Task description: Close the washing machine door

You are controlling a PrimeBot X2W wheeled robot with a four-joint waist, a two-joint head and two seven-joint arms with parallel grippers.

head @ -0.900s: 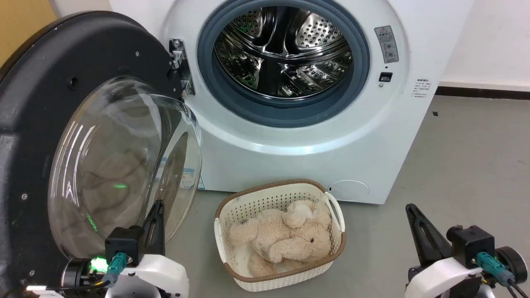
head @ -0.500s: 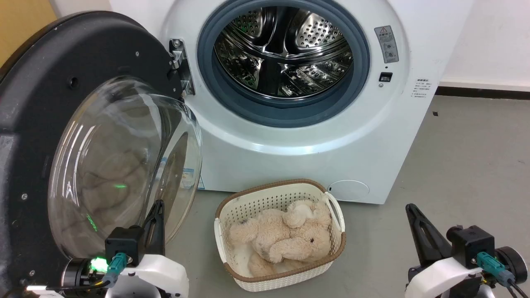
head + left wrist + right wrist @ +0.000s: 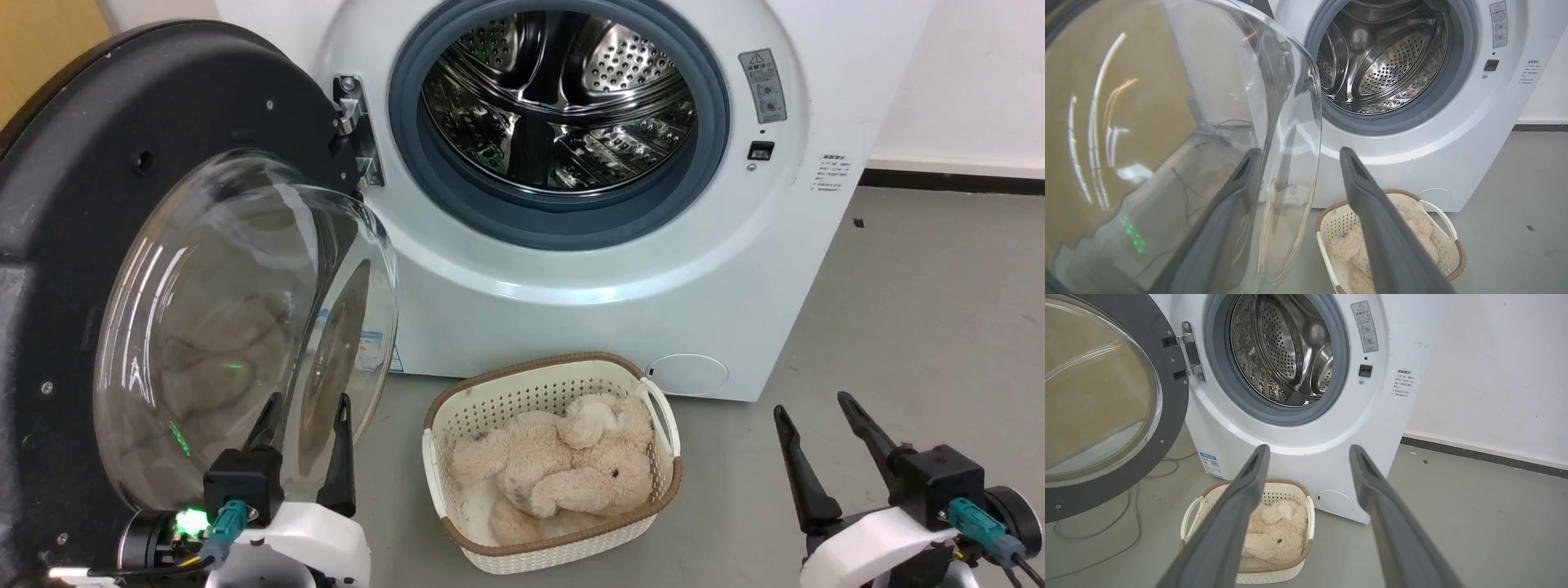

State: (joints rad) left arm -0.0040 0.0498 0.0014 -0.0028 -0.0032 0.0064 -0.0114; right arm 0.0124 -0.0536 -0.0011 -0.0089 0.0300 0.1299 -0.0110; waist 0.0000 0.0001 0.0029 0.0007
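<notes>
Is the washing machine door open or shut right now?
Open. The door stands swung wide to the left on its hinge, clear of the washing machine front, leaving the steel drum fully exposed.

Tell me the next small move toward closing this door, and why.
Probably ease the left gripper forward to the edge of the glass bowl for a hold. The washing machine door stands swung wide open on the robot's left, the left gripper is open close by the bowl, and the right gripper sits open far off to the other side.
</notes>
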